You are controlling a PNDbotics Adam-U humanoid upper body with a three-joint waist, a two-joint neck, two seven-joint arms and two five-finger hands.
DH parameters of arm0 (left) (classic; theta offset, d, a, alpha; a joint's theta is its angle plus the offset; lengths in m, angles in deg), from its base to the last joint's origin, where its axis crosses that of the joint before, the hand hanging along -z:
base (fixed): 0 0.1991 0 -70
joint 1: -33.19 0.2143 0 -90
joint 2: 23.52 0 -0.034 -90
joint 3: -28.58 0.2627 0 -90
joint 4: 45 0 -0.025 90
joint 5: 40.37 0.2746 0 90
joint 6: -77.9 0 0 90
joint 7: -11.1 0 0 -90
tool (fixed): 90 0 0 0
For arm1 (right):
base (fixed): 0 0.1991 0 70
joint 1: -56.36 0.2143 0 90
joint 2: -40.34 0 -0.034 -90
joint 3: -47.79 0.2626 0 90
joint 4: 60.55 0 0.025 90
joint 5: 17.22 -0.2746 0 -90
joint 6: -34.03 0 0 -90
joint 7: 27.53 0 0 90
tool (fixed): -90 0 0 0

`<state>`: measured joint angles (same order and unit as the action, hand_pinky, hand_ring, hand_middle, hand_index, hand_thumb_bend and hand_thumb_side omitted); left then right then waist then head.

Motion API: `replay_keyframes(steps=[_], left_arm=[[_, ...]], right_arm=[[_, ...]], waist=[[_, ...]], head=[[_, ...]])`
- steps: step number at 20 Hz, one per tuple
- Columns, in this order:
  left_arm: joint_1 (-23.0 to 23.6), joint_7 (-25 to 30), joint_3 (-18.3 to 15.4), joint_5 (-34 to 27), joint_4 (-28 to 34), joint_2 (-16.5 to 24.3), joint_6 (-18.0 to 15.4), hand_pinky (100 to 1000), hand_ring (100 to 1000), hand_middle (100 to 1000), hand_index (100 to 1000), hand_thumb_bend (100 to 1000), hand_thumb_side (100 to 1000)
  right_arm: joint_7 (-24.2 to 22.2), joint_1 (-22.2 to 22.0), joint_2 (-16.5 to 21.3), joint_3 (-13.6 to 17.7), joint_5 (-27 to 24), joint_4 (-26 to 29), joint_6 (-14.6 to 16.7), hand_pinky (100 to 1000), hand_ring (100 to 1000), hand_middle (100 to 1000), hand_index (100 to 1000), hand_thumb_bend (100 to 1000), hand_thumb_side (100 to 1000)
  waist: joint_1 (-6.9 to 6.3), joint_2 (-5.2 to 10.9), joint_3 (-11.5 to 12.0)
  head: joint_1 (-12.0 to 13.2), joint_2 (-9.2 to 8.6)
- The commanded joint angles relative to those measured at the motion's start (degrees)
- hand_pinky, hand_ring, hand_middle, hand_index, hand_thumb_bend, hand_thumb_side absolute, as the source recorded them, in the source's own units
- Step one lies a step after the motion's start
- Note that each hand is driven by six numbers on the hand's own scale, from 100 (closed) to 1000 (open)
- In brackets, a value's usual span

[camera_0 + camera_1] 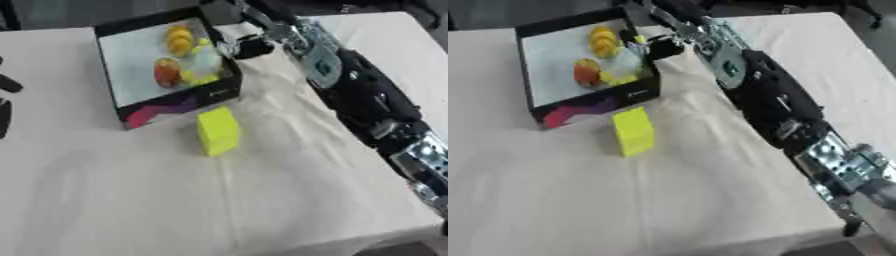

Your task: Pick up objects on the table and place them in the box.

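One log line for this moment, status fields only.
right hand: at box right rim, grip unclear | left hand: partly seen at left edge | yellow block: on table, outside box | fruit-like items: inside

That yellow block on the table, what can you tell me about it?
The yellow block is a plain, bright yellow box shape, taller than wide, with flat matte faces and no markings that show. It stands on the white tablecloth, slightly askew, just in front of the black box's near wall. No hand touches it.
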<state>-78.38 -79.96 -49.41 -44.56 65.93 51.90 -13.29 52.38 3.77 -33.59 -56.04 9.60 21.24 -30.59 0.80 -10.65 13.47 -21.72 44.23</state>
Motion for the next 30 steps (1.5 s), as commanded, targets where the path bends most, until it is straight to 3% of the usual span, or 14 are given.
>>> replay_keyframes(steps=[1,4,7,13,14,15,20,23,30], left_arm=[[-0.16,-0.69,-0.76,0.44,1.0,1.36,-0.15,100,481,559,817,100,804],[-0.05,-1.05,-1.04,0.6,0.95,1.64,-0.16,100,481,559,817,100,804],[0.05,-1.29,-1.19,0.73,0.86,1.76,-0.11,100,481,559,817,100,804],[0.07,-1.28,-1.16,0.78,0.8,1.67,-0.07,100,481,559,817,100,804],[0.06,-1.28,-1.15,0.79,0.8,1.65,-0.07,100,481,559,817,100,804],[0.05,-1.26,-1.14,0.8,0.81,1.62,-0.07,100,481,559,817,100,804],[0.06,-1.27,-1.14,0.8,0.86,1.54,-0.06,100,481,559,817,100,805],[0.05,-1.25,-1.11,0.83,0.89,1.5,-0.07,100,481,558,816,100,805],[0.09,-1.28,-1.12,0.89,0.9,1.54,-0.05,100,480,558,816,100,805]], right_arm=[[-7.27,-2.53,3.69,-0.58,-4.71,10.0,-1.84,874,858,809,957,100,198],[-13.68,-5.74,4.63,-1.24,-5.78,16.21,-2.84,885,905,868,980,100,204],[-20.3,-7.18,4.96,-2.24,-5.35,19.76,-1.47,899,937,907,993,100,218],[-32.1,-7.26,3.32,-4.64,-2.39,17.95,3.88,906,948,933,1000,100,252],[-33.29,-7.11,2.8,-4.86,-1.64,16.99,4.81,908,950,935,1000,100,204],[-34.27,-6.9,2.17,-5.06,-0.66,15.8,5.65,908,950,937,1000,100,263],[-34.48,-5.88,-0.43,-5.43,4.31,10.33,8.19,910,951,939,1000,100,300],[-33.59,-5.38,-1.4,-5.69,7.13,7.57,8.8,911,952,940,1000,100,381],[-32.08,-5.58,-2.13,-6.03,11.65,4.4,10.05,908,939,934,1000,100,447]], waist=[[0.63,1.87,-0.48],[0.62,1.99,-1.0],[0.57,2.14,-1.31],[0.43,2.23,-1.35],[0.41,2.22,-1.33],[0.39,2.21,-1.29],[0.38,2.16,-1.2],[0.38,2.14,-1.11],[0.39,2.1,-1.15]], head=[[0.99,-0.11],[1.24,-0.11],[1.38,-0.11],[1.29,-0.11],[1.29,-0.11],[1.26,-0.11],[1.14,-0.11],[1.05,-0.11],[1.02,-0.11]])
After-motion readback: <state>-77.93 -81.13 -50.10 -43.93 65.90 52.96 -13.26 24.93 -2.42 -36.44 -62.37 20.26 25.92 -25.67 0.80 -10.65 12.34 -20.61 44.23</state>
